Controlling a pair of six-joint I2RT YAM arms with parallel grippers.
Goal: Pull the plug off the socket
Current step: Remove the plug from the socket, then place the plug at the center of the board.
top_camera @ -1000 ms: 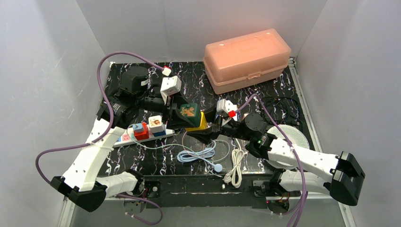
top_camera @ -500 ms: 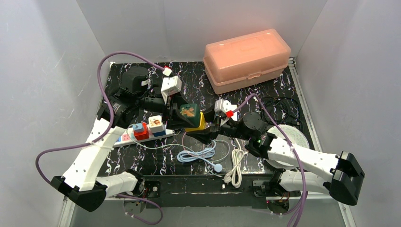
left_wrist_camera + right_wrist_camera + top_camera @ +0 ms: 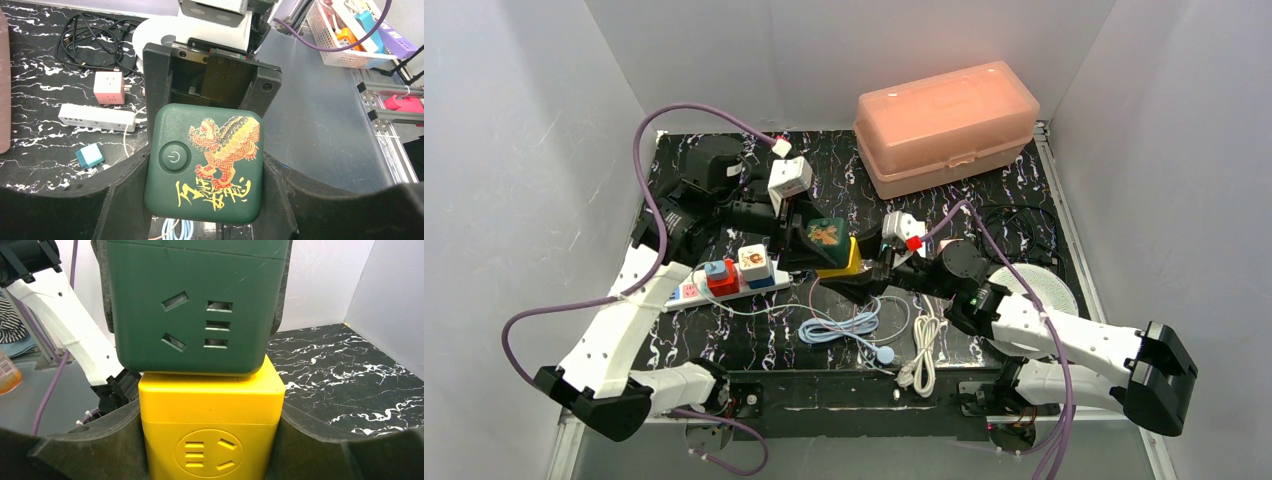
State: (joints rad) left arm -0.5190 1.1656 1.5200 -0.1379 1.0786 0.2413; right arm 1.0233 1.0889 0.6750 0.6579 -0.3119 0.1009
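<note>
A dark green cube plug point(image 3: 826, 232) with a gold and red lion print sits directly on a yellow cube socket point(image 3: 841, 262), with no gap showing between them. My left gripper point(image 3: 820, 236) is shut on the green cube point(image 3: 205, 162), one finger on each side. My right gripper point(image 3: 852, 270) is shut on the yellow cube point(image 3: 210, 425) from the opposite side. In the right wrist view the green cube point(image 3: 195, 305) stands on top of the yellow one. The two cubes are held a little above the table's middle.
A white power strip point(image 3: 724, 280) with red and blue plugs lies at the left. A pink lidded box point(image 3: 946, 125) stands at the back right. A light blue cable point(image 3: 844, 325) and a white cable point(image 3: 922, 355) lie in front. A white disc point(image 3: 1044, 290) lies at the right.
The left arm's wrist has shifted slightly up and back. The right wrist has barely moved. Both cubes stay joined in the same place.
</note>
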